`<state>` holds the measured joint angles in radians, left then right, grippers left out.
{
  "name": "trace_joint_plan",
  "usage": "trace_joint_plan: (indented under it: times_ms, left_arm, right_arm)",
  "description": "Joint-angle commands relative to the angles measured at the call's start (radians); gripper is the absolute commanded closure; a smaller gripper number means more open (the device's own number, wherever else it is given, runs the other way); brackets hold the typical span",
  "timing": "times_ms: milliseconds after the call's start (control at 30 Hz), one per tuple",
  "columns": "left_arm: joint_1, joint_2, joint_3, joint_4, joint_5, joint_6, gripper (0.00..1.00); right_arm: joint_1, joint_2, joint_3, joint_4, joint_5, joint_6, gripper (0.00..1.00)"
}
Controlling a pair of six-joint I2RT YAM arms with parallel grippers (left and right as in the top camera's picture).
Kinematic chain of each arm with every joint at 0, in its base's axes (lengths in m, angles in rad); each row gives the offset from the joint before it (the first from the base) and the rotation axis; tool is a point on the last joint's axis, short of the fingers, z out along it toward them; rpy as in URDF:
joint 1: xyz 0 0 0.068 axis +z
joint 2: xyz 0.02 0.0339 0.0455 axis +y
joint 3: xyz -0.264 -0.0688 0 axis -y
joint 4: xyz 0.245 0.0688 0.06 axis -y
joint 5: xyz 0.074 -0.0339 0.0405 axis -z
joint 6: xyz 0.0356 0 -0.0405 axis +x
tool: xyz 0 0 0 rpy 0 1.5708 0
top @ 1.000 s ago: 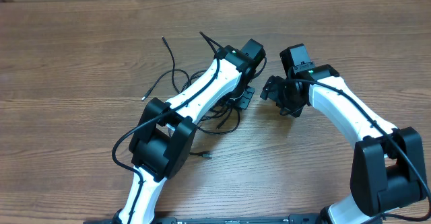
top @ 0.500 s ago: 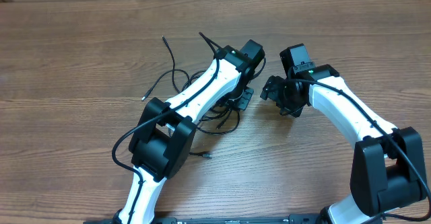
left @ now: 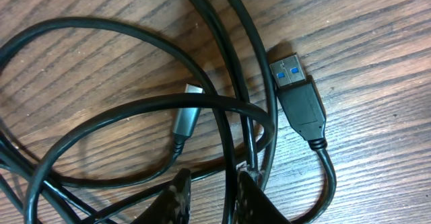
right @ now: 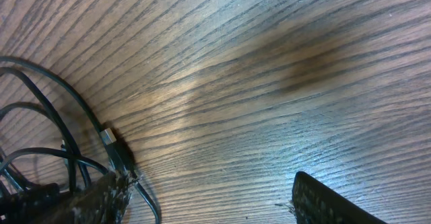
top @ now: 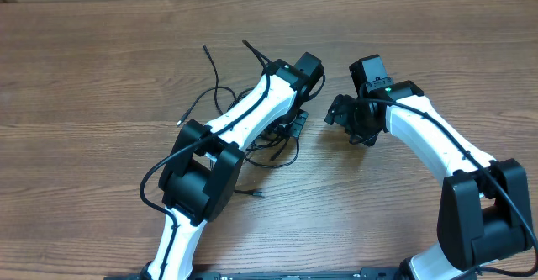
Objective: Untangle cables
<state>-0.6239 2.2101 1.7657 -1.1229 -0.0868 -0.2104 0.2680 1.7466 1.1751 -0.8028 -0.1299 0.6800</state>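
Note:
The cables [top: 271, 157] are thin black cords tangled in a loose bunch under my left arm, with loose ends trailing to the left and back. My left gripper [top: 296, 124] sits over the right side of the bunch. In the left wrist view its fingers [left: 214, 192] are nearly closed with one strand [left: 227, 163] between them. A blue-tongued USB plug [left: 296, 89] and a silver-tipped plug [left: 185, 120] lie just ahead. My right gripper [top: 336, 116] is open and empty, just right of the bunch. Its fingers [right: 215, 197] are wide apart, the left one beside a cable plug [right: 113, 143].
A wooden table [top: 101, 171] carries everything. One cable end [top: 204, 51] reaches toward the back, another [top: 179, 122] to the left, and a small plug [top: 257, 195] lies near the left arm's base. Thicker black wires run along both arms.
My left gripper has shifted slightly left, and the cable end behind it moved the same way. The right arm has not moved.

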Motion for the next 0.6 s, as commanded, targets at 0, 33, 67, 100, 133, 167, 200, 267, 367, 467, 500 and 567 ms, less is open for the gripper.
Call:
trace_joint_plan:
  times_ms: [0, 33, 67, 100, 133, 167, 200, 267, 367, 467, 500, 567]
  left_arm:
    - [0.009, -0.009, -0.013, 0.000, -0.021, -0.014, 0.82]
    - [0.009, -0.009, -0.013, -0.003, -0.021, -0.014, 0.84]
    - [0.009, -0.009, -0.015, -0.006, -0.021, -0.014, 0.87]
    - [0.009, -0.009, -0.019, -0.008, -0.021, -0.015, 0.90]
    - [0.009, -0.009, -0.025, -0.007, -0.020, -0.015, 0.91]
    - [0.009, -0.009, -0.034, -0.005, -0.020, -0.015, 0.92]
    - [0.008, -0.009, -0.045, 0.002, -0.020, -0.015, 0.93]
    - [0.008, -0.009, -0.062, 0.011, -0.020, -0.014, 0.96]
    - [0.010, -0.016, -0.045, -0.009, -0.041, 0.005, 0.96]
    - [0.029, -0.048, 0.039, -0.075, -0.071, 0.004, 0.96]
    - [0.037, -0.063, 0.072, -0.097, -0.061, 0.001, 0.96]
    - [0.049, -0.095, 0.135, -0.134, -0.031, 0.001, 0.96]
  right_arm:
    - [-0.002, -0.016, 0.004, 0.005, 0.010, -0.008, 0.25]
    - [-0.002, -0.016, 0.004, 0.005, 0.010, -0.008, 0.24]
    - [-0.002, -0.016, 0.004, 0.005, 0.010, -0.008, 0.25]
    - [-0.002, -0.016, 0.004, 0.005, 0.010, -0.008, 0.24]
    - [-0.002, -0.016, 0.004, 0.005, 0.010, -0.008, 0.25]
    - [-0.002, -0.016, 0.004, 0.005, 0.010, -0.008, 0.25]
    - [-0.002, -0.016, 0.004, 0.005, 0.010, -0.008, 0.25]
    - [-0.002, -0.016, 0.004, 0.005, 0.010, -0.008, 0.24]
    - [-0.002, -0.016, 0.004, 0.004, 0.010, -0.008, 0.26]
    - [-0.002, -0.020, 0.004, 0.004, -0.015, -0.024, 0.24]
    - [-0.002, -0.022, 0.005, 0.006, -0.046, -0.048, 0.23]
    - [-0.002, -0.026, 0.005, 0.026, -0.149, -0.116, 0.20]
